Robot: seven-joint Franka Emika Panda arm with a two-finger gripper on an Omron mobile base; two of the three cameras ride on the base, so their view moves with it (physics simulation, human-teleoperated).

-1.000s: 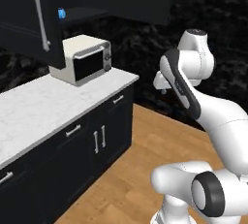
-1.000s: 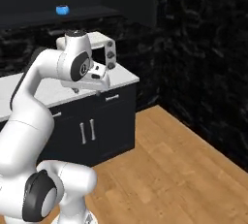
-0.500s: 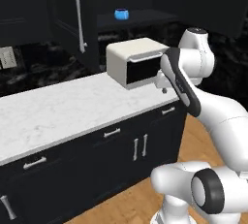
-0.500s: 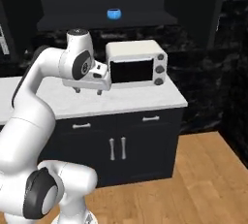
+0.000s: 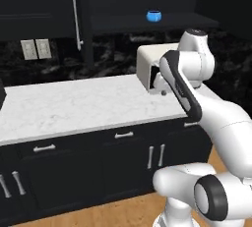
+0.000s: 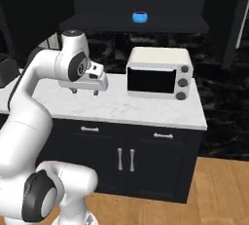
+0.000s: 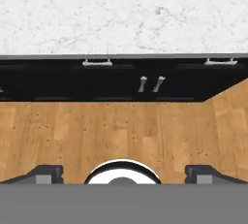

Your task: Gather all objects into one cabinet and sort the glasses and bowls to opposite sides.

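Claw (image 6: 82, 91) is spread wide, nothing held, hung above the floor in front of the counter. Blue bowl (image 6: 139, 17) is seen on the cabinet shelf (image 6: 97, 24), well above. Oven (image 6: 158, 73) could be clipped on the reach up.

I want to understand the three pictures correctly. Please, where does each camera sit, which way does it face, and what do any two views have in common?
Left base view: behind the arm on its left, facing the marble counter and open cabinet; the arm rises at lower right.
Right base view: behind on the right, facing the toaster oven; the arm rises at lower left, gripper open.
Hand view: on the hand, looking down past the counter edge onto the wooden floor; finger tips at the bottom.
Both base views share the small blue bowl on the cabinet shelf.
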